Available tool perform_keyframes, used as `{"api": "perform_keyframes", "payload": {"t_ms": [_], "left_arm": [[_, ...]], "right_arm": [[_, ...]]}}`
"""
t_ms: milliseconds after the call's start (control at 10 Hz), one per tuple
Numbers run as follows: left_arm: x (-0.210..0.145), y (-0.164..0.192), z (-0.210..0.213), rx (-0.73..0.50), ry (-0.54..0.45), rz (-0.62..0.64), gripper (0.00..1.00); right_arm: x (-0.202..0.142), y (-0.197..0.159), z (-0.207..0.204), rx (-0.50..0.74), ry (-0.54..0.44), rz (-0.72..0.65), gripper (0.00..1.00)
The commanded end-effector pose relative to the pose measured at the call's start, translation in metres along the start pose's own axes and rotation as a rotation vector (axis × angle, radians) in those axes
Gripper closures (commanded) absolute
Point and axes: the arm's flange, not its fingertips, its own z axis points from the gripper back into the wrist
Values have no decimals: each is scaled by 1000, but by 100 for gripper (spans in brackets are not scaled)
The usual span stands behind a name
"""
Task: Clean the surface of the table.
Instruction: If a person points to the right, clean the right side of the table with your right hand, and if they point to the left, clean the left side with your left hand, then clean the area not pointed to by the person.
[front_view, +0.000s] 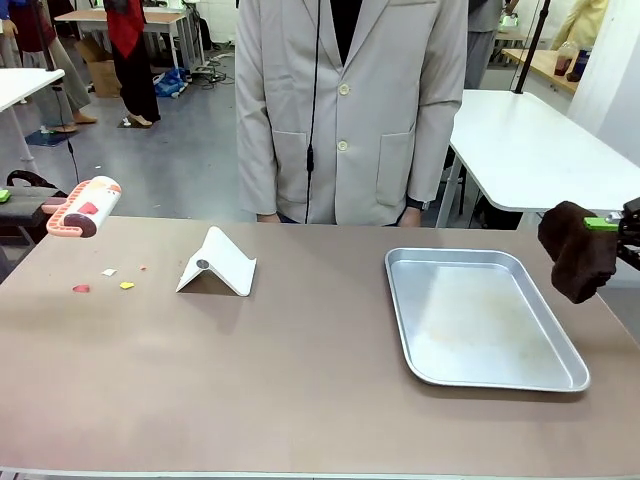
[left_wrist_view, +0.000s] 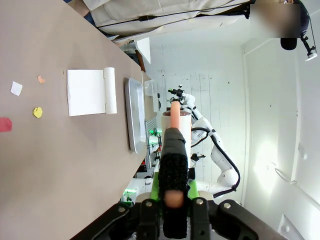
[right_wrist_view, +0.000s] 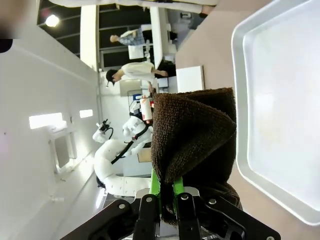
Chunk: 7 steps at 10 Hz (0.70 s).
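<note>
**Table cleaning, opening stage.** The table (front_view: 300, 400), brownish-taupe and spanning the front view, carries coloured paper scraps (front_view: 127, 285) at about 9 o'clock. A white tent-shaped object stands near them toward 10 o'clock, and a silver tray (front_view: 480, 320) lies at 4 o'clock — nothing looks swept or wiped yet, so the whole job appears left to do. The left gripper (left_wrist_view: 173, 200), at the 9 o'clock edge, is clamped narrow on a pink-handled lint roller held off the surface. The right gripper (right_wrist_view: 167, 192), at 3 o'clock, pinches a folded dark brown cloth (front_view: 575, 255) — apparently clear of the tabletop.
</note>
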Motion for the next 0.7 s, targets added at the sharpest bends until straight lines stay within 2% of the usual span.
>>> {"api": "perform_keyframes", "payload": {"t_ms": [0,600], "left_arm": [[-3,-4,0,-4,10,-4,100],[-3,-4,0,-4,10,-4,100]], "right_arm": [[0,5,-4,29,12,-7,89],[0,5,-4,29,12,-7,89]]}}
